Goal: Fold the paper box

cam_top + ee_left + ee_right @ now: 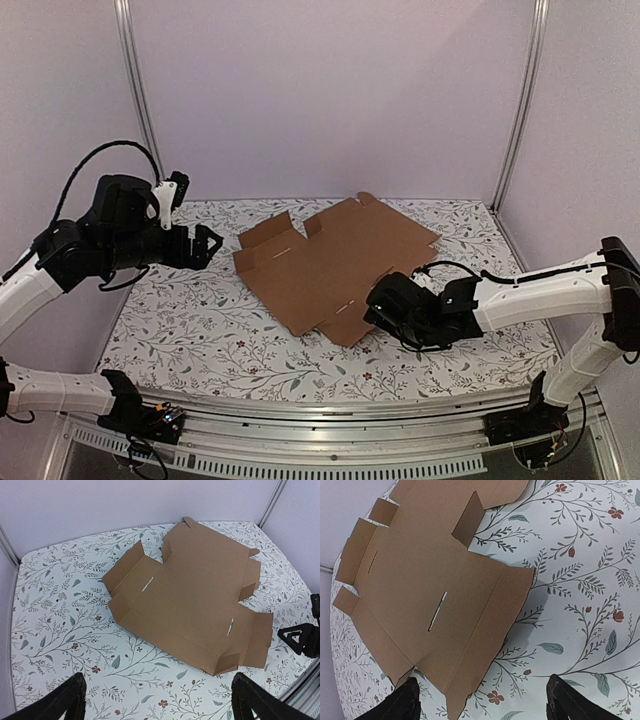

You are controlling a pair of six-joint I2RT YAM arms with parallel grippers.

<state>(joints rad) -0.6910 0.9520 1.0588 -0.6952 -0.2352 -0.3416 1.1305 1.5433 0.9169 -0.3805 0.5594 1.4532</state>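
Note:
The paper box (330, 262) lies flat and unfolded on the floral tablecloth as a brown cardboard sheet, with a few small flaps raised slightly at its edges. My left gripper (208, 245) hovers open to the left of the sheet, apart from it. In the left wrist view the box (192, 592) fills the middle, and the left gripper (160, 706) has nothing between its fingers. My right gripper (378, 305) is low at the sheet's near right flap. In the right wrist view that flap of the box (432, 580) reaches down between the wide-apart fingers of the right gripper (485, 706), untouched.
Pale walls enclose the table (200, 340) at the back and on both sides, with metal posts (140, 100) in the back corners. A metal rail (330, 415) runs along the near edge by the arm bases. The right arm's fingers (300, 639) show at the left wrist view's right edge.

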